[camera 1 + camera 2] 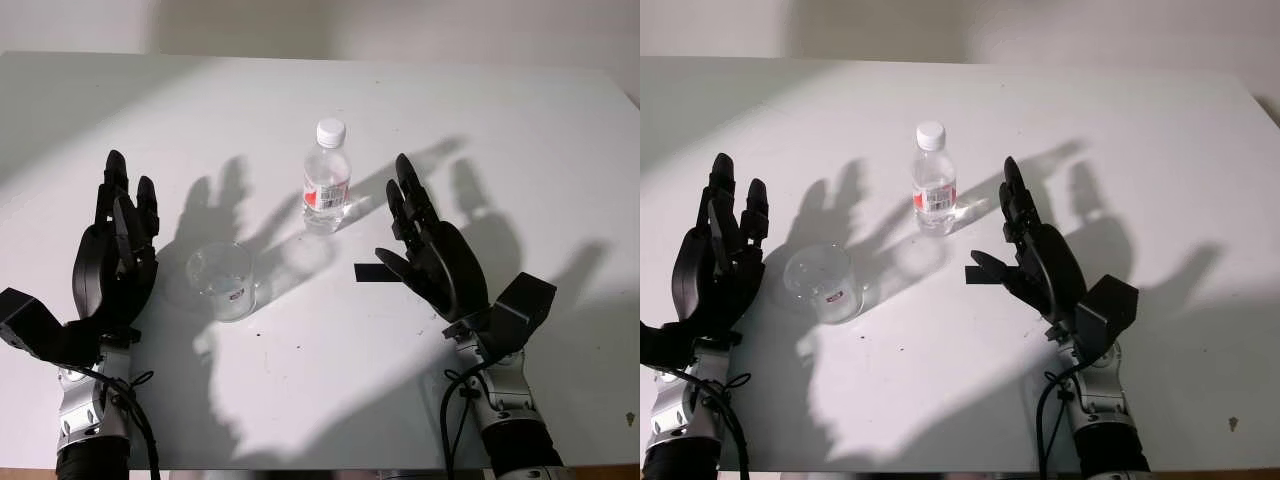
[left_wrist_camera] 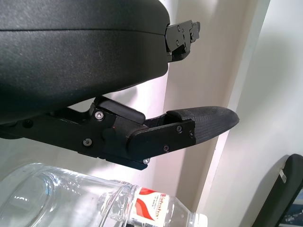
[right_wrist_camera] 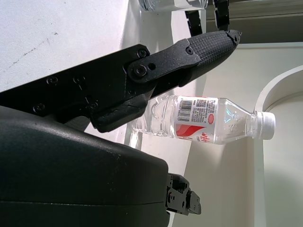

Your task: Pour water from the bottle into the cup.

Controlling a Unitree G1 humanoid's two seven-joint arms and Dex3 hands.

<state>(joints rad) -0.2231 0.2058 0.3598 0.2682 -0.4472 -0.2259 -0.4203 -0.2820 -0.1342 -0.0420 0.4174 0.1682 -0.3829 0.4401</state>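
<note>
A small clear water bottle with a white cap and a red label stands upright near the middle of the white table. Nearer me and to its left sits a clear glass cup, upright. My left hand is open just left of the cup, a short gap away, holding nothing. My right hand is open to the right of the bottle and a little nearer me, palm turned toward it, apart from it. The right wrist view shows the bottle beyond a finger; the left wrist view shows the cup and bottle.
The hands and bottle throw long dark shadows across the table. The table's far edge meets a pale wall. Open tabletop lies between the cup and my right hand.
</note>
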